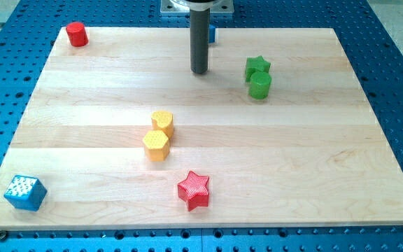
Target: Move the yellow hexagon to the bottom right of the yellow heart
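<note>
Handless, my tip [199,71] is a bare rod end with nothing to open or close. It stands above and right of the yellow heart [162,121], well apart. Far left of the heart, a blue cube [24,192] and red cylinder [77,33] are out of play. The yellow hexagon [157,145] touches the heart from just below, slightly left. My judgement: circle round the heart's left, meet the hexagon's left face, and push right briefly, stopping short of the red star [194,190] lower right of the heart.
</note>
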You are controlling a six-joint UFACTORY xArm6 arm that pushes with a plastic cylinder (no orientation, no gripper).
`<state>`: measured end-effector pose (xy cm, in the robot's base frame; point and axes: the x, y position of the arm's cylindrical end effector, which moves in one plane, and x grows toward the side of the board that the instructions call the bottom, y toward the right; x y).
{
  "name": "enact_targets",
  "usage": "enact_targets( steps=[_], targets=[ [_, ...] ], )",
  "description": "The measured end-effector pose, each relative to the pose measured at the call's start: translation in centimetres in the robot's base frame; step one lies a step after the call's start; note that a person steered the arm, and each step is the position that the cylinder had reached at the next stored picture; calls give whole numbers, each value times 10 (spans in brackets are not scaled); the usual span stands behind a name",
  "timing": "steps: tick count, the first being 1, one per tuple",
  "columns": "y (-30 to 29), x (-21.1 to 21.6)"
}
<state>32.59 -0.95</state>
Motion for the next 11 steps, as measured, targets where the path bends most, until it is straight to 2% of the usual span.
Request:
enact_targets(
  steps=[2, 4, 6, 9, 10, 11],
  targets=[
    [-109, 104],
    [-160, 195],
    [-84, 209],
    [-74, 203],
    [-36, 203],
    [52, 205]
  ],
)
